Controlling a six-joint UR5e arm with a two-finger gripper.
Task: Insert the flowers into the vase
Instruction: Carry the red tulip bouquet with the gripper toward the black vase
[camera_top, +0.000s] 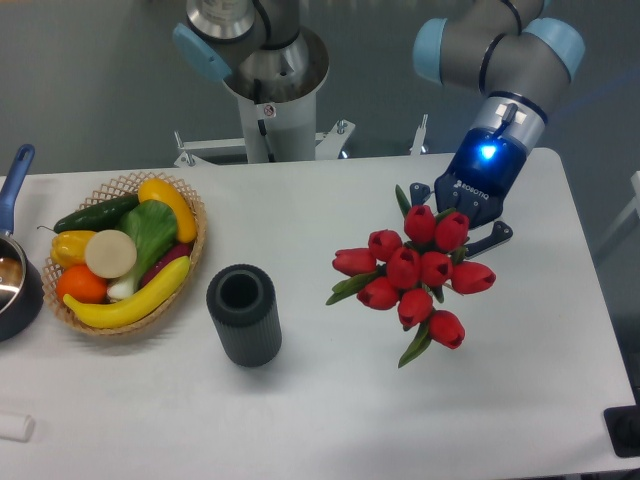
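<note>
The flowers, a bunch of red tulip buds with green leaves, hang above the table at centre right. My gripper is shut on their stems just behind the buds, its blue-lit wrist reaching down from the upper right. The stems themselves are hidden by the buds. The vase, dark grey, ribbed and cylindrical, stands upright at centre left with its round mouth open. It is well to the left of the flowers and a little nearer the front.
A woven wicker basket with fruit and vegetables sits left of the vase. A dark pot with a blue handle is at the left edge. A small white object lies front left. The robot's base column rises behind the table.
</note>
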